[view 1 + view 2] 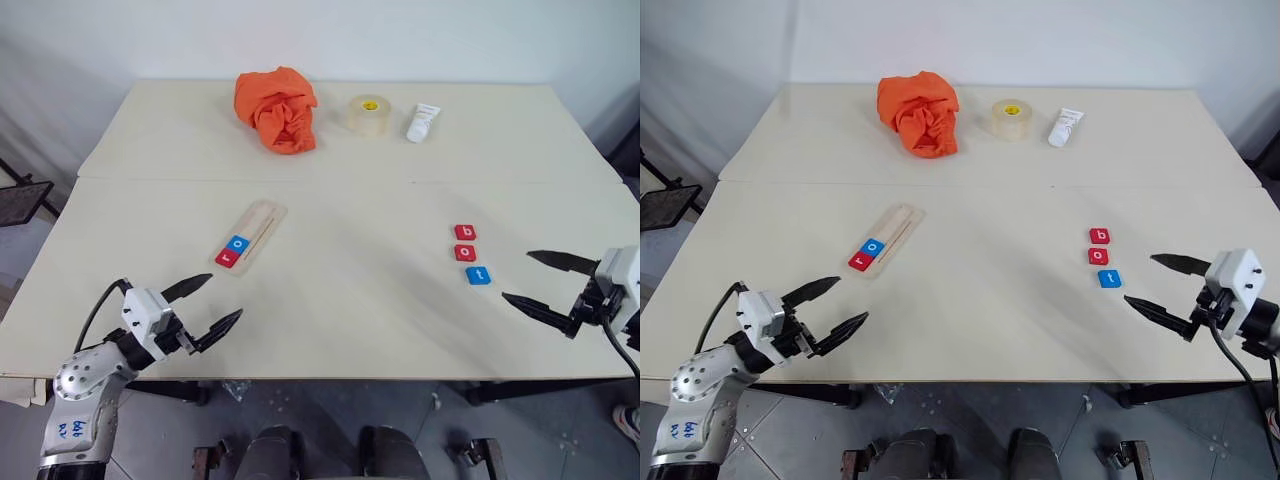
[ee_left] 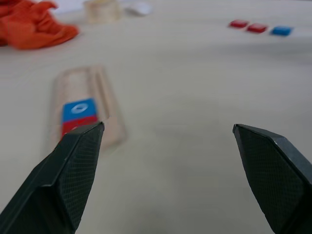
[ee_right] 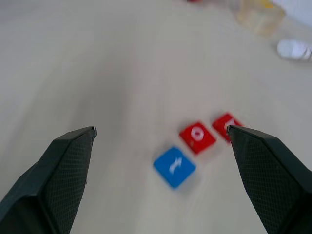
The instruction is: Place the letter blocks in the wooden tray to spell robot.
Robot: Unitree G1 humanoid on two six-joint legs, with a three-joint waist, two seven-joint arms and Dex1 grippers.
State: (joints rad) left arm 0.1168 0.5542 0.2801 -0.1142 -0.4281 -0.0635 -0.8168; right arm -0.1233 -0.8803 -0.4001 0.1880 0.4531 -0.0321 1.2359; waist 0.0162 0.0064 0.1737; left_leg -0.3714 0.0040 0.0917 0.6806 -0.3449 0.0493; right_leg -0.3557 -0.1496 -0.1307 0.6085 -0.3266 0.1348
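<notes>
The wooden tray (image 1: 252, 234) lies left of the table's centre, slanted, with a red r block (image 1: 227, 258) and a blue o block (image 1: 238, 243) at its near end. On the right, three loose blocks sit in a column: red b (image 1: 464, 232), red o (image 1: 465, 253), blue t (image 1: 478, 275). My left gripper (image 1: 213, 304) hovers open near the front left edge, short of the tray. My right gripper (image 1: 530, 279) stands open at the right edge, just right of the blue t block (image 3: 174, 166), with nothing between its fingers.
At the back of the table (image 1: 360, 330) lie a crumpled orange cloth (image 1: 278, 108), a roll of clear tape (image 1: 368, 115) and a small white tube (image 1: 422, 123). A seam crosses the table behind the tray.
</notes>
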